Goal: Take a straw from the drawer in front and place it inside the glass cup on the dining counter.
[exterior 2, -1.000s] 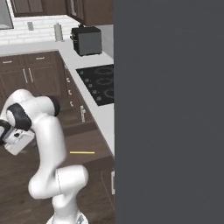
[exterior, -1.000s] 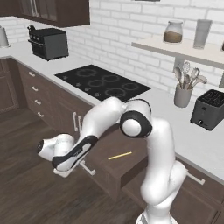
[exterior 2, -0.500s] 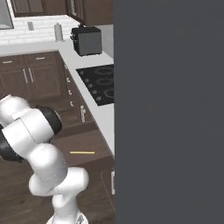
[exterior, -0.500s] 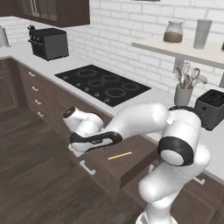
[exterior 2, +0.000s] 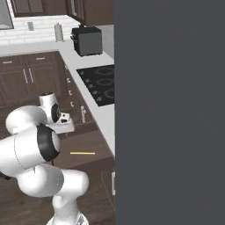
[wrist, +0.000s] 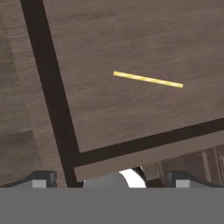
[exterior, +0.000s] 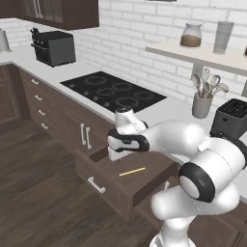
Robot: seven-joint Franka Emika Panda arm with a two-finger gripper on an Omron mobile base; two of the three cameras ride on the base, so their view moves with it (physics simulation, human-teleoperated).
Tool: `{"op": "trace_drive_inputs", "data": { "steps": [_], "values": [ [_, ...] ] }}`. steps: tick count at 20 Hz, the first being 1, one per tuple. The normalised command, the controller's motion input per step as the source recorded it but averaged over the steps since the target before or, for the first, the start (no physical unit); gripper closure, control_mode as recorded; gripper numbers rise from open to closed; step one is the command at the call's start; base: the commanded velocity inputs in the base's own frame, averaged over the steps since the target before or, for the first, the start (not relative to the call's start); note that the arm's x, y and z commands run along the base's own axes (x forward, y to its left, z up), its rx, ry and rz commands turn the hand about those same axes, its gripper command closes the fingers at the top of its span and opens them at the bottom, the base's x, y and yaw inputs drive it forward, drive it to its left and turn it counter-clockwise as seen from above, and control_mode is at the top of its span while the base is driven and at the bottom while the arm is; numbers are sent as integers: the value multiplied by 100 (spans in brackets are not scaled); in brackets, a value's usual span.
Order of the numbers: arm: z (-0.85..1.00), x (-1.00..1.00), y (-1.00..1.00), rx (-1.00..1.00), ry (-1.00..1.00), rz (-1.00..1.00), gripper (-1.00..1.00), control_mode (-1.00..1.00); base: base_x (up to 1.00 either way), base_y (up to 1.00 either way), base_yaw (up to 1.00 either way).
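You can see the drawer [exterior: 126, 179] pulled out from under the white counter [exterior: 164, 113]; it is wide, shallow and dark brown, with a short silver handle [exterior: 96, 184] on its front. The straw [exterior: 131, 171] lies flat on the drawer's wooden floor, by itself, touching nothing else; it is thin, straight and yellow. In the right base view you find the same straw [exterior 2: 82, 153] near the middle of the open drawer [exterior 2: 85, 147].

Your pincer [exterior: 115, 153] hangs over the back part of the drawer, up above the straw and a bit to the side of it; it is not touching the straw. In the right base view the pincer [exterior 2: 66, 126] sits at the end of the white arm, over the drawer's far edge. You can tell from these pictures that the pincer is open wide; the tips show far apart, low in the hand view.

In the hand view you look straight down into the drawer [wrist: 131, 109]; the straw [wrist: 147, 79] lies above the middle, slanting a little; dark drawer walls run along the left and the bottom.

Behind the drawer, the black stove top [exterior: 113, 91] sits in the counter; a black toaster [exterior: 233, 116] and a grey pot of spoons [exterior: 201, 104] stand further along it.
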Motion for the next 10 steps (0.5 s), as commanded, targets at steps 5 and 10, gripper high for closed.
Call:
{"op": "trace_drive_inputs", "data": {
  "steps": [5, 10],
  "values": [
    [-70, 53, -16, 1, 10, 0, -100, -100, 0, 0, 0],
    [-77, 30, 0, 0, 7, 0, -100, -100, 0, 0, 0]
  ]
}}
